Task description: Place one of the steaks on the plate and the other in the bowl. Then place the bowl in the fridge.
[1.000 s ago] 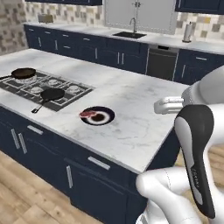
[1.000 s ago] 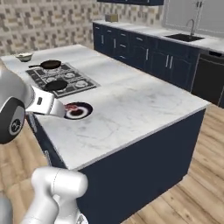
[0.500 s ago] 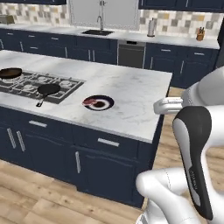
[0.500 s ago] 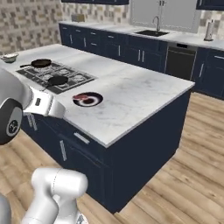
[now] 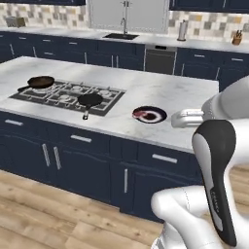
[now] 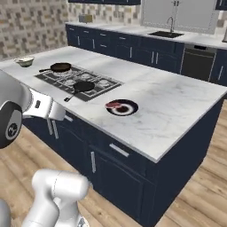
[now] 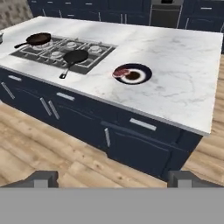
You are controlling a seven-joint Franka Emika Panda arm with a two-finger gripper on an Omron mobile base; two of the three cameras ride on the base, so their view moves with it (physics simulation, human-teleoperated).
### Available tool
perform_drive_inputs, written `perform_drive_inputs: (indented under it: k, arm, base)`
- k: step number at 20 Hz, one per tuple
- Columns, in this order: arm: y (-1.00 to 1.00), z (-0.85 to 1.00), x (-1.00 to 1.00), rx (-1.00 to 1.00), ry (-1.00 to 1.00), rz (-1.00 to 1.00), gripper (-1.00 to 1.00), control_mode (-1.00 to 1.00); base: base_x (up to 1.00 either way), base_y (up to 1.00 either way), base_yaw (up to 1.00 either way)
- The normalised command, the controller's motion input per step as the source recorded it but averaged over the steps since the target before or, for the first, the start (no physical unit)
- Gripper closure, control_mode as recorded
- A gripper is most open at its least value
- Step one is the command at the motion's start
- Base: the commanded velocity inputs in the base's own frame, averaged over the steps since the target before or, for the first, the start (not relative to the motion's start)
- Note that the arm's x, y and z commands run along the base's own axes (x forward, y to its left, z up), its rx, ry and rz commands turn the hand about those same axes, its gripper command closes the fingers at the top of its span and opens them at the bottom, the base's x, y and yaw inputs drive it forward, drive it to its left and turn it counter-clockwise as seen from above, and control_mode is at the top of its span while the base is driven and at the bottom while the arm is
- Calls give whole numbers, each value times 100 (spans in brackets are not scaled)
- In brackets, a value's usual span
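I log the scene from the left edge of the frames across. At the far left of the right base view, a bowl (image 6: pixel 24 61) sits at the island's corner, just beyond the cooktop (image 6: pixel 79 80). On the cooktop, in the upper left of the hand view, stand two black skillets: one (image 7: pixel 38 39) at the far left burner, the other (image 7: pixel 75 57) nearer the middle with its handle pointing toward the counter edge. Right of the cooktop, near frame centre, the plate (image 7: pixel 143 71) rests on the marble island top (image 7: pixel 183 65), with a steak (image 7: pixel 121 73) lying at its left rim. Whether it lies fully on the plate I cannot tell. At the bottom of the hand view the gripper (image 7: pixel 112 179) has its two finger tips (image 7: pixel 42 178) set wide apart, holding nothing, off the island and above the wooden floor (image 7: pixel 30 148).
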Motion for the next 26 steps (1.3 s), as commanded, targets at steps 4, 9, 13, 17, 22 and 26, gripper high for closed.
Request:
perform_drive_inputs:
  k: [4,9,13,17,22,26]
  arm:
    - [0,0,0,0,0,0,-100,100]
    - [0,0,0,0,0,0,-100,100]
    - [0,0,0,0,0,0,-100,100]
    - [0,0,0,0,0,0,-100,100]
    - [0,0,0,0,0,0,-100,100]
    - [0,0,0,0,0,0,-100,100]
  base:
    - [100,100,-24]
    - [100,100,-16]
    - [100,100,0]
    - [100,100,-6]
    - [100,100,-16]
    - [100,100,-20]
